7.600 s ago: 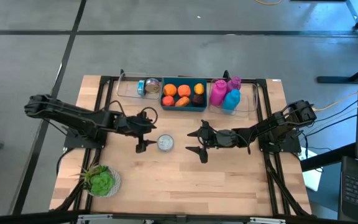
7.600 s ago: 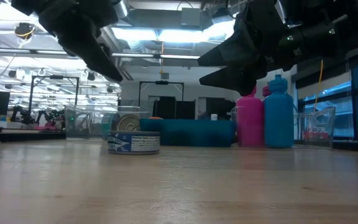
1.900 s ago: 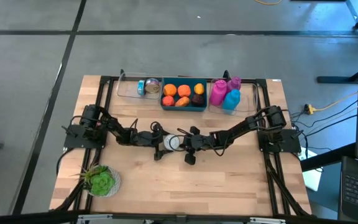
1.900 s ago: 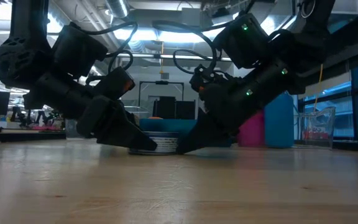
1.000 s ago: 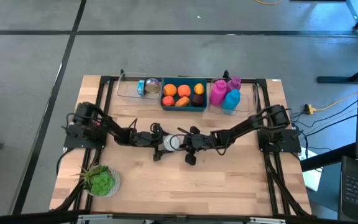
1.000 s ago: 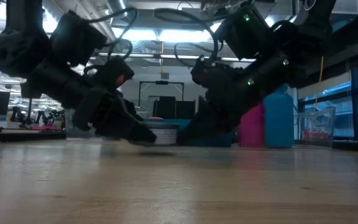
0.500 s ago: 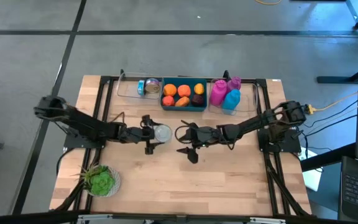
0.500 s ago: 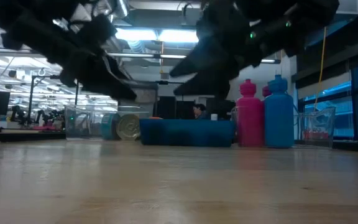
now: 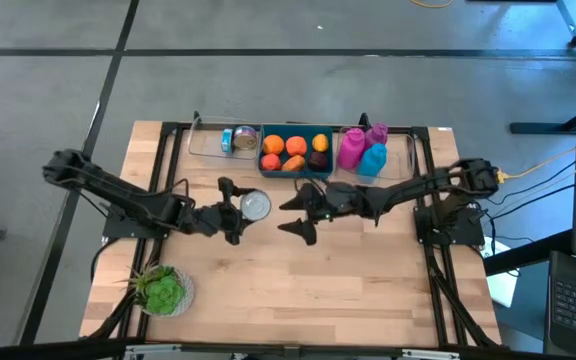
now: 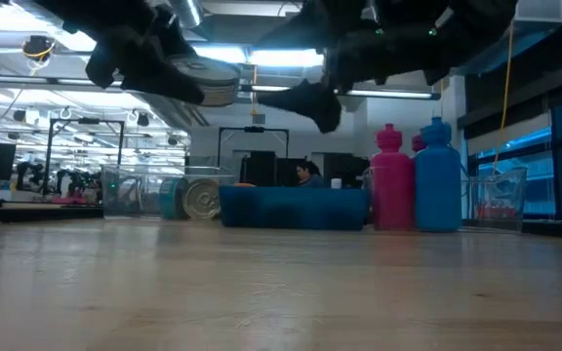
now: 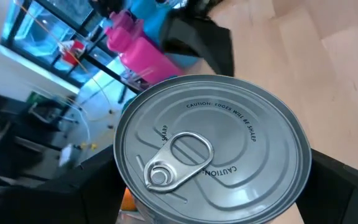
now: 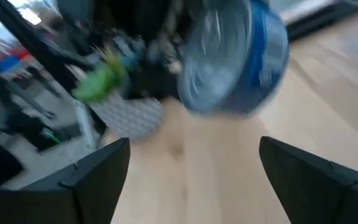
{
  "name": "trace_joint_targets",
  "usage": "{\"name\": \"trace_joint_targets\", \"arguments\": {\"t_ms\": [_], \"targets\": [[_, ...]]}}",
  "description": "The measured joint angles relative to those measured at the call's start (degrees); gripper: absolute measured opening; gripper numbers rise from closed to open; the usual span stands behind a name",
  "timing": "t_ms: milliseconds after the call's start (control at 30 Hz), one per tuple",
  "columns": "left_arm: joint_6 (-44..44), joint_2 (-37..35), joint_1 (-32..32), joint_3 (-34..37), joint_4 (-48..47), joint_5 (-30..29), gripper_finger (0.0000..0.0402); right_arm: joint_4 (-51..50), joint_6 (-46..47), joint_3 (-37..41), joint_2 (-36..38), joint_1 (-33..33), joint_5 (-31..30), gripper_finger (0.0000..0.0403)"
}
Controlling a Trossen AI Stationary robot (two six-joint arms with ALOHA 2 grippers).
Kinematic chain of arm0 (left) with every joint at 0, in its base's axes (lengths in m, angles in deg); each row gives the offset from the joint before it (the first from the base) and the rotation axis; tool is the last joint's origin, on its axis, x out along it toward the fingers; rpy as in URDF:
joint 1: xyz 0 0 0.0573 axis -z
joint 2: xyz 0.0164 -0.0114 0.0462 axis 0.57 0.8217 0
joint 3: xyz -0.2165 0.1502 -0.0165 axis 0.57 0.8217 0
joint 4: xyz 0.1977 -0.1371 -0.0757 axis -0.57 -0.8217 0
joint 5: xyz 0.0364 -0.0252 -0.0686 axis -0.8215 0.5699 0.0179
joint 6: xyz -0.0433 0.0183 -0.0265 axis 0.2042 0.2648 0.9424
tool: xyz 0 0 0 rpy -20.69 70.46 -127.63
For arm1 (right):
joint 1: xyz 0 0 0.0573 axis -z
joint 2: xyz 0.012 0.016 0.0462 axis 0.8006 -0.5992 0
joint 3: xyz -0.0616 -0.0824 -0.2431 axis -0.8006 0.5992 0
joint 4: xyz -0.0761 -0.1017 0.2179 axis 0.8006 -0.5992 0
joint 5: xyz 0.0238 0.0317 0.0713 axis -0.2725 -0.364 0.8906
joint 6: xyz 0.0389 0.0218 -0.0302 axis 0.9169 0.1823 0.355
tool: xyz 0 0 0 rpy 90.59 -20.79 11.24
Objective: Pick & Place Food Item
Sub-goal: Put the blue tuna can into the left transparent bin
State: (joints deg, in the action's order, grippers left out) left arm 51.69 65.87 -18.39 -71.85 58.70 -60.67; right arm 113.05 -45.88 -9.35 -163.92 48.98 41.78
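— Why is the can [image 9: 256, 206] kept above the table [image 9: 368, 290]?
— It is clamped in the left gripper [image 9: 230, 211] for carrying; the right gripper [image 9: 296, 214] is spread empty beside it

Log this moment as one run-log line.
left gripper: shut on can, lifted off table | right gripper: open, empty, beside can | blue bin: holds fruit

Both arms raised over mid-table.
Left gripper [image 9: 232, 211] clamps a can [image 9: 256, 205]; right gripper [image 9: 296, 215] faces it, fingers spread.
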Motion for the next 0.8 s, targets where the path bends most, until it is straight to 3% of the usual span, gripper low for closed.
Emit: {"name": "trace_joint_targets", "arguments": {"t_ms": [100,400,600,800], "targets": [[-2.27,0.52,1.07,-0.6,-0.16,-1.49,0.0344,5.04,0.98,0.0,-0.43,1.77,3.92,0.0355],[-8.17,3.02,3.05,-3.04,1.1,-6.52,0.0344,11.62,3.02,0.06,-5.01,5.97,8.27,0.0331],[-12.12,5.42,3.17,-4.04,3.3,-6.88,0.0343,20.72,5.58,0.08,-7.48,7.18,12.4,0.0319],[-13.1,7.0,2.59,-5.73,4.44,-6.46,0.0343,21.7,5.43,0.08,-7.7,7.21,12.55,0.0318]]}}
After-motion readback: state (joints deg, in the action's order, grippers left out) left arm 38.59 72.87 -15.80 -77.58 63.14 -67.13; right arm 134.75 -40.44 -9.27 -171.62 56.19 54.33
